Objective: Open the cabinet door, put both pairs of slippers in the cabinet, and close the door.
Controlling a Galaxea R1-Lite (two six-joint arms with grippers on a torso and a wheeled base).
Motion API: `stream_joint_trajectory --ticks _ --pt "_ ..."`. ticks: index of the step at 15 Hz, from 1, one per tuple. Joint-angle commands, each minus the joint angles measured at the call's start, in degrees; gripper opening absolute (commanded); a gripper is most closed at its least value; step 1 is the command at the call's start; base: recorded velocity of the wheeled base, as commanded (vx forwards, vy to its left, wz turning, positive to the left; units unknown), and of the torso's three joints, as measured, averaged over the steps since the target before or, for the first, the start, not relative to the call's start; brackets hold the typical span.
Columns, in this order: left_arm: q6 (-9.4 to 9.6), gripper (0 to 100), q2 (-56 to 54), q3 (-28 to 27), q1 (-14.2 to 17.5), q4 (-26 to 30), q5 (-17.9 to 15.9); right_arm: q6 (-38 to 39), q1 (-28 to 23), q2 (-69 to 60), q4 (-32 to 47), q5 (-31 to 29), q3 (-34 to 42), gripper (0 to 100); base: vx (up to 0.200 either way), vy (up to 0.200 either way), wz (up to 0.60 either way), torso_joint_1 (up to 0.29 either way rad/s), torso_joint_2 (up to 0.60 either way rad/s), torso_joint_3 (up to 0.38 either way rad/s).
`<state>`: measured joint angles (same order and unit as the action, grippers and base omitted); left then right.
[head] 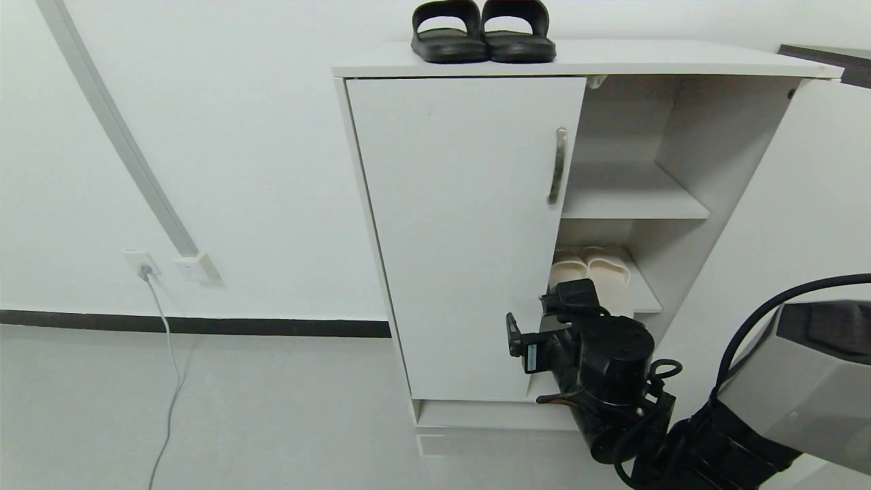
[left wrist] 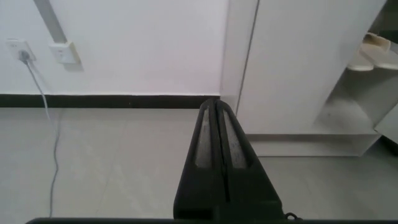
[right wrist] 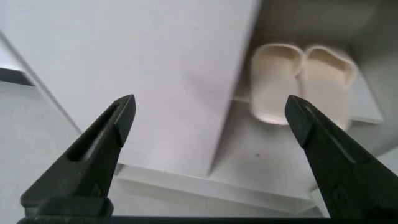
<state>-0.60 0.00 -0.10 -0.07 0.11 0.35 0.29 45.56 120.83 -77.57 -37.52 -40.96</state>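
The right gripper is held low, just before the open right-hand side of the cabinet. Its fingers are spread wide and nothing is gripped. In the head view they are hard to make out against the dark wrist. The left gripper is pressed together on nothing and is held over the floor, pointed towards the foot of the cabinet.

The left door is shut, with a metal handle fixed near its right edge. The right door is swung open and is cut off by the picture's edge.

The cream slippers are laid side by side on the lower shelf, partly covered by the left door's edge and by the arm. The upper shelf is seen above them. The black slippers are set together on the cabinet's top, their far ends cut off.

On the wall to the left, a socket is seen with a cable plugged in.
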Motion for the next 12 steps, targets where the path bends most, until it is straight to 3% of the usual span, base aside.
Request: stream_joint_trajectory --ticks 1,3,12 --pt "-0.02 0 0.09 0.1 -0.01 -0.02 0.09 0.06 -0.03 0.1 -0.04 -0.01 0.0 100 0.0 0.2 0.0 0.002 0.0 -0.002" --pt "0.07 0 0.0 0.1 -0.01 -0.02 0.0 0.06 -0.29 -0.25 -0.13 -0.01 0.0 100 0.0 0.2 0.0 0.005 0.0 0.005" --pt "0.07 0 0.09 0.1 -0.01 -0.02 0.09 -1.26 -1.08 -0.34 -3.99 0.61 1.59 100 0.0 0.0 0.0 0.0 0.0 0.0"
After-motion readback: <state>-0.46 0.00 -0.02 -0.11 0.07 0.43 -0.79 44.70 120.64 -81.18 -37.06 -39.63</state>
